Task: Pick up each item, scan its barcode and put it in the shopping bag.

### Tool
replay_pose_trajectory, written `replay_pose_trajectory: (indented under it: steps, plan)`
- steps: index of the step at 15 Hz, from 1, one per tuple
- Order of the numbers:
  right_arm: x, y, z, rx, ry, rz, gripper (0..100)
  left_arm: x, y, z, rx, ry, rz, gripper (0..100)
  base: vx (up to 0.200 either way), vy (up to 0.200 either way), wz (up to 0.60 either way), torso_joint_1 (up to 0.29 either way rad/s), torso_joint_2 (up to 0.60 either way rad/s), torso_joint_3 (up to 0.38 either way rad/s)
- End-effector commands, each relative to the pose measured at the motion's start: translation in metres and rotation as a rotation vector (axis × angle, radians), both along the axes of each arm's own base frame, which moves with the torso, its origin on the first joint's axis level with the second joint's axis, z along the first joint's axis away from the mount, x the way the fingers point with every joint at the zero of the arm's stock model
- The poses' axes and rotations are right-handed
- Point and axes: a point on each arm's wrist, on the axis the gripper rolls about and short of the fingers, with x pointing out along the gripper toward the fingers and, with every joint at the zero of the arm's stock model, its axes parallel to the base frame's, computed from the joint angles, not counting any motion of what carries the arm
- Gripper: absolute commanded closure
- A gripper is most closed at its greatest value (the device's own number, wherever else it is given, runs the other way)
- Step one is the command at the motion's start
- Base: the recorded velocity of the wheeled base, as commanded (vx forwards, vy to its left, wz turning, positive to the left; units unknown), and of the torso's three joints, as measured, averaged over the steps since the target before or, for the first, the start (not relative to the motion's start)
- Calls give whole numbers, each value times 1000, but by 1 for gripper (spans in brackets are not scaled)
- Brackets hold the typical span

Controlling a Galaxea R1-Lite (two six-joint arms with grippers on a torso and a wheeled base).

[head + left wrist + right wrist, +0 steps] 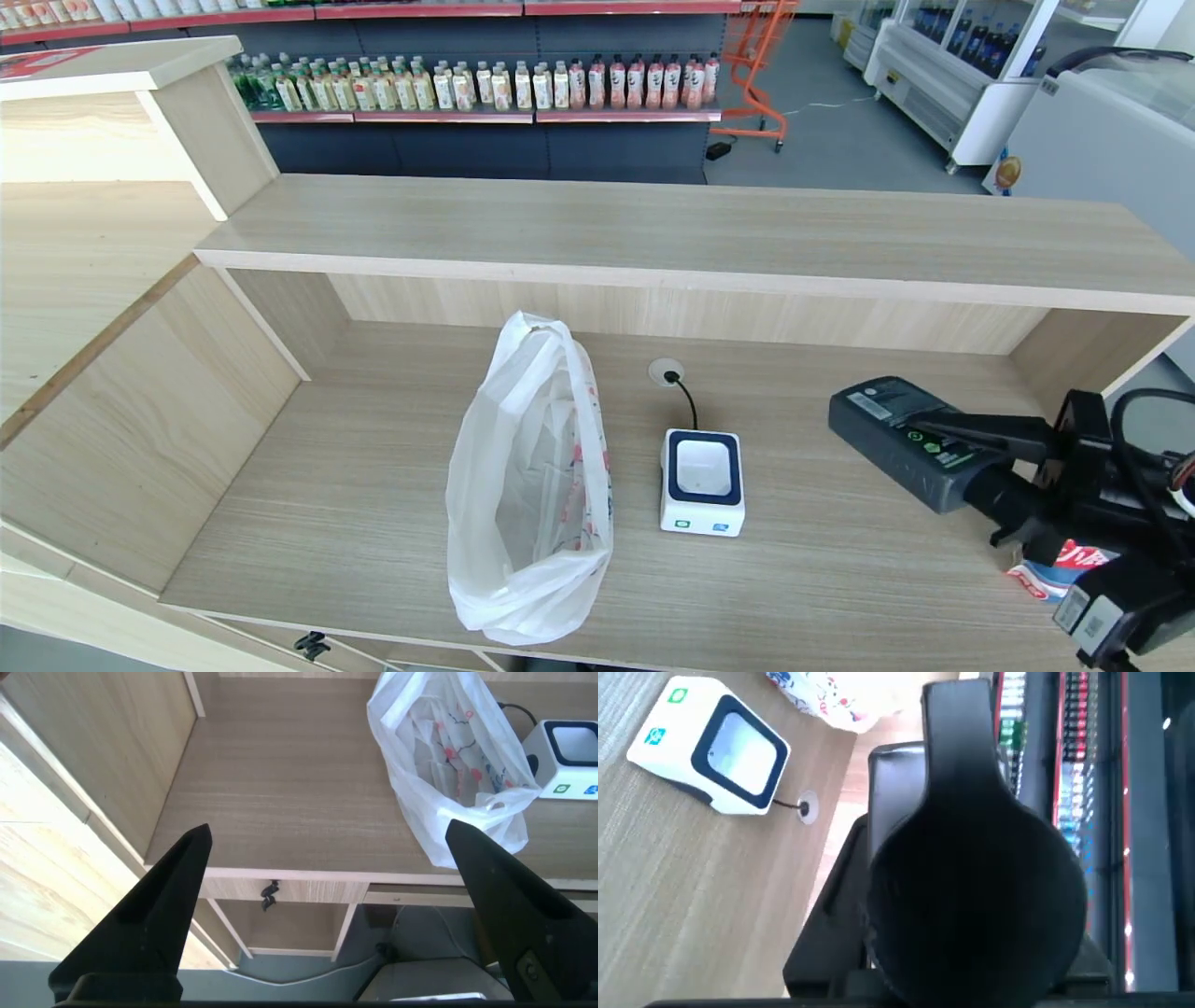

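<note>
Nearest me and left of the scanner [702, 481], my left gripper [329, 835] hangs spread and empty. Right of the scanner, a red-and-white packet [1055, 565] waits; my right gripper [943, 448] pinches a dark pack [887, 420], apparently unscanned. The shopping bag [527, 485] stands just left.

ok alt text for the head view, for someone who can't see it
The right gripper holds a dark grey package at a wooden counter, right of a white barcode scanner. An open white shopping bag lies left of the scanner.
</note>
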Motion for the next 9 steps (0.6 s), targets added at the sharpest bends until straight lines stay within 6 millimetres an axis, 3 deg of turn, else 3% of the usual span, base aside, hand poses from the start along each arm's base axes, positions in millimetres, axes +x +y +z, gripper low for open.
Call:
replay_pose_trajectory:
  steps: [1,4,7,9]
  plan:
    - [-2,8,-12,-113,-79,152,100,0,0,0,0,-1,0,0,0,0,0,0,0,0]
    - [-4,21,-31,-251,-162,292,100,0,0,0,0,-1,0,0,0,0,0,0,0,0]
    - [-4,29,-36,-278,-306,447,100,0,0,0,0,-1,0,0,0,0,0,0,0,0]
    - [-4,43,-43,-206,-368,630,100,0,0,0,0,1,0,0,0,0,0,0,0,0]
